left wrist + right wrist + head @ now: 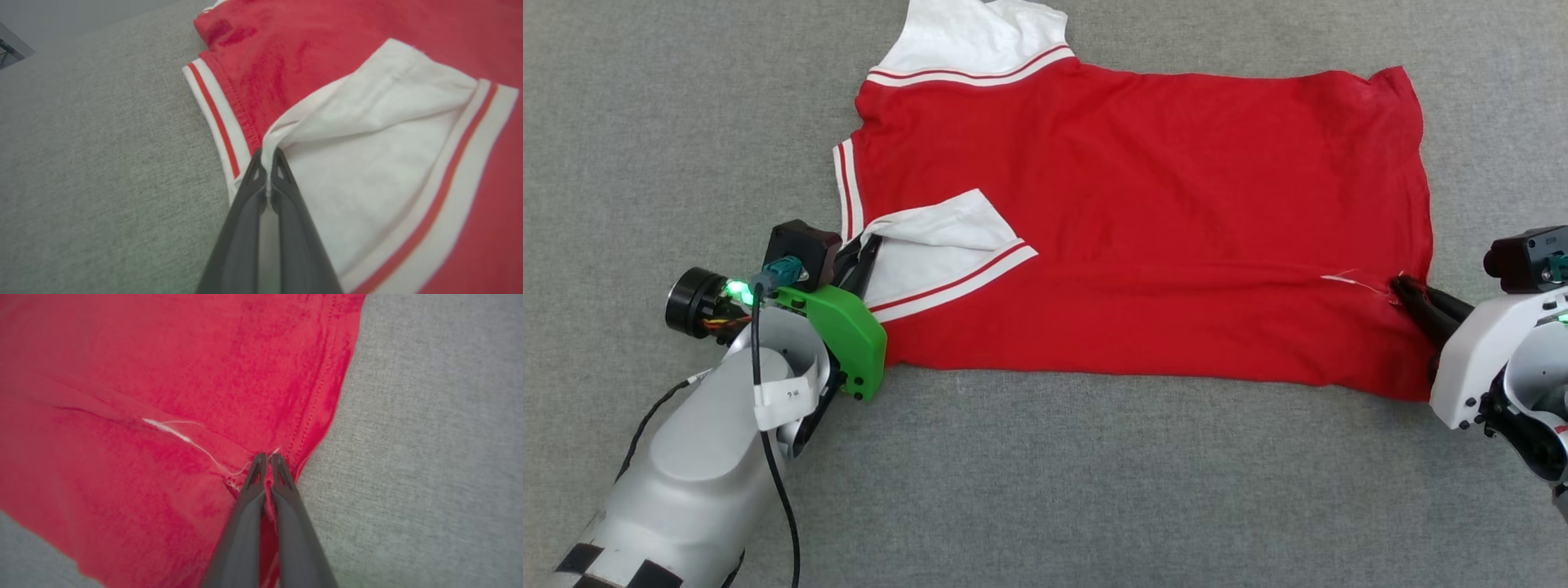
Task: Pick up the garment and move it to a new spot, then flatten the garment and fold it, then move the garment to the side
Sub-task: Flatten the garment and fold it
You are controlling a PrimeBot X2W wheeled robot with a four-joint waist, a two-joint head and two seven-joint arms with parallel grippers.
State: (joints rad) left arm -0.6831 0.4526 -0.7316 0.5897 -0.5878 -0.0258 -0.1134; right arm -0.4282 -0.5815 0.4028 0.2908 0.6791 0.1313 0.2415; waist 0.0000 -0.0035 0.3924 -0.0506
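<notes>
Count: one garment, two grippers, two white sleeves, one loose white thread, one grey cloth surface.

Garment: red, spread flat on the surface across the centre and upper part of the head view. No lettering visible. Neck end toward frame left, hem toward frame right. Crease line across the lower part, left to right, between the two grippers. First sleeve at top centre, cut by the frame edge. Second sleeve folded in onto the red cloth at centre left.

Left gripper: centre left of the head view, at the garment's left edge. Fingers pressed together, pinching the white edge of the second sleeve. In the left wrist view, left gripper at bottom centre, striped trim just left of the fingertips.

Right gripper: centre right of the head view, at the garment's right edge. Fingers pressed together on a pinch of red cloth just beside the stitched hem. In the right wrist view, right gripper at bottom centre, thread leading from the fingertips toward frame left.
</notes>
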